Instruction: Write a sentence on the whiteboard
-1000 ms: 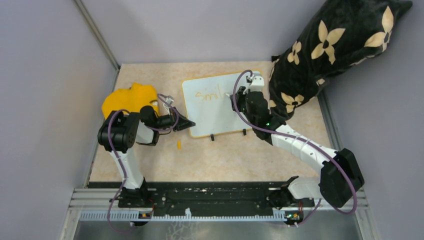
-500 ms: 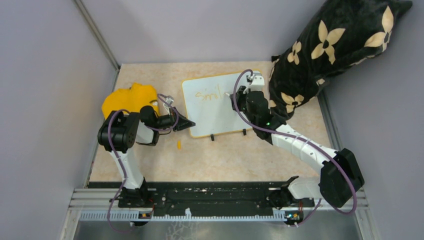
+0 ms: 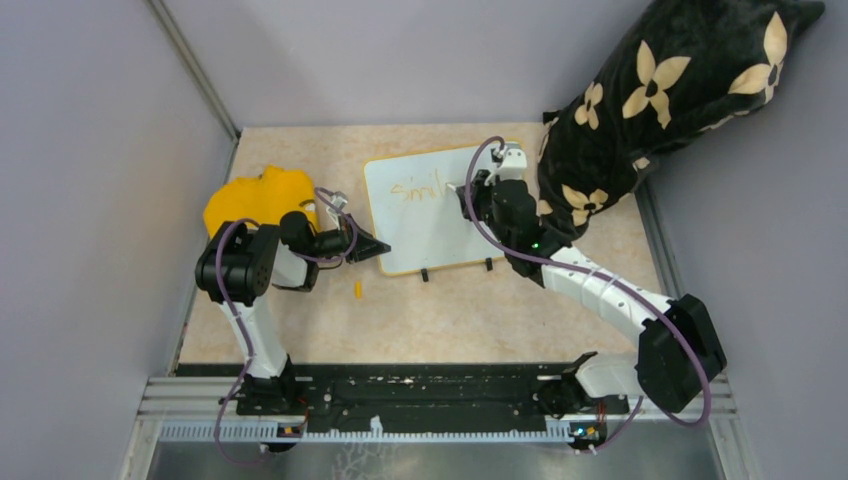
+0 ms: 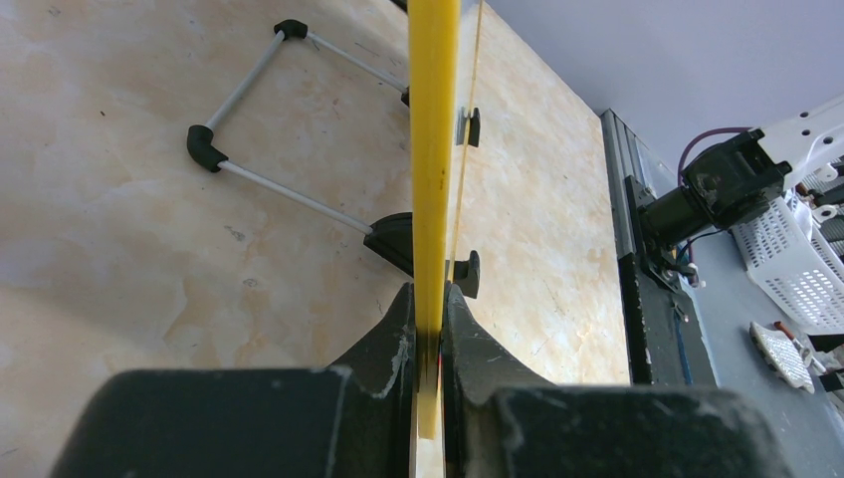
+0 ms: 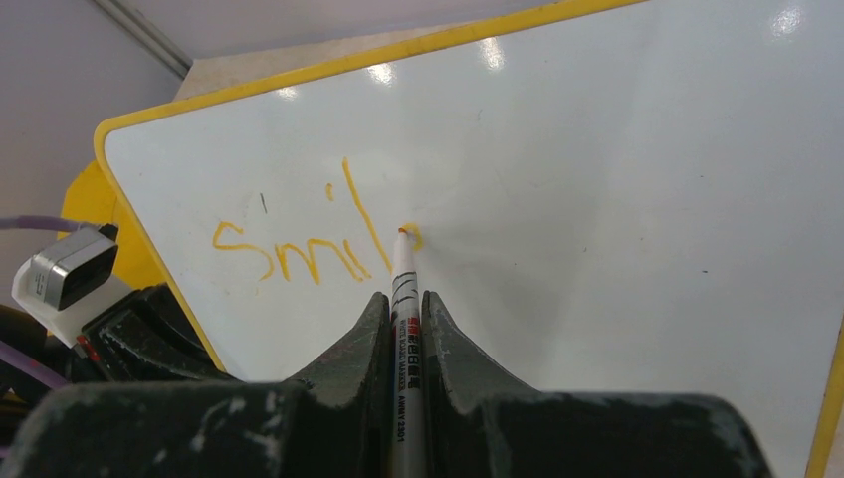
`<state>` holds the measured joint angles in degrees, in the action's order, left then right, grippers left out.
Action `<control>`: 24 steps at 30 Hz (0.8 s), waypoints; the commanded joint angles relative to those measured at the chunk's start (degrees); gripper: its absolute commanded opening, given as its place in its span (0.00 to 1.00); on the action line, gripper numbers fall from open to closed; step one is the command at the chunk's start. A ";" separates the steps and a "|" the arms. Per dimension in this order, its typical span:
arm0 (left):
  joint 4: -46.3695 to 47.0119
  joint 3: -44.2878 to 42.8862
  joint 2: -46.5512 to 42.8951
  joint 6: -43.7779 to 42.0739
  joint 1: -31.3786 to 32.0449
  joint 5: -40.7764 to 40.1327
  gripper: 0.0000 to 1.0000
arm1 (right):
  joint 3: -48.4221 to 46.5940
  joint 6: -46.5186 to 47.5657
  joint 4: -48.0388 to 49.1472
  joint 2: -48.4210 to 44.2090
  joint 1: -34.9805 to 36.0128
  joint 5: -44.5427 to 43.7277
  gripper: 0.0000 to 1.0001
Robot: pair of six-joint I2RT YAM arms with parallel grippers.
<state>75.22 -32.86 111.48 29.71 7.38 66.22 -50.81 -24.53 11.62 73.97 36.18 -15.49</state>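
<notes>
The whiteboard [image 3: 430,232] stands tilted on the table, propped on two black feet [image 4: 466,275] and a wire stand [image 4: 267,127]. My left gripper [image 3: 378,249] is shut on its yellow frame [image 4: 435,149] at the lower left corner. My right gripper [image 5: 403,299] is shut on a white marker [image 5: 403,271]. Its orange tip touches the whiteboard [image 5: 617,189] just right of the orange letters "Smil" [image 5: 299,249], where a small new stroke begins. The sentence [image 3: 415,190] shows only these letters, on the upper left of the board.
A yellow cloth [image 3: 258,198] lies left of the board, behind my left arm. A small orange cap [image 3: 358,290] rests on the table below the left gripper. A dark flowered cushion [image 3: 660,90] fills the back right corner, close to my right arm.
My right gripper has crept slightly with the marker on the board, starting a stroke after the "l". The left gripper and the board have stayed still.
</notes>
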 commanded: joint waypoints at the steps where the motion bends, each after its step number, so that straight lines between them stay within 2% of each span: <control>1: -2.14 -0.10 1.44 -2.29 0.01 -1.35 0.00 | -2.76 0.21 2.28 0.91 -0.91 1.33 0.00; 24: -2.36 -0.17 1.46 -2.25 0.01 -1.35 0.00 | 3.69 -0.88 -0.03 -3.19 -0.86 -0.99 0.00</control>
<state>75.20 -32.86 111.48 29.71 7.38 66.22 -47.33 -25.45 12.34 72.64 36.18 -13.85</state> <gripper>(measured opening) 0.121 0.102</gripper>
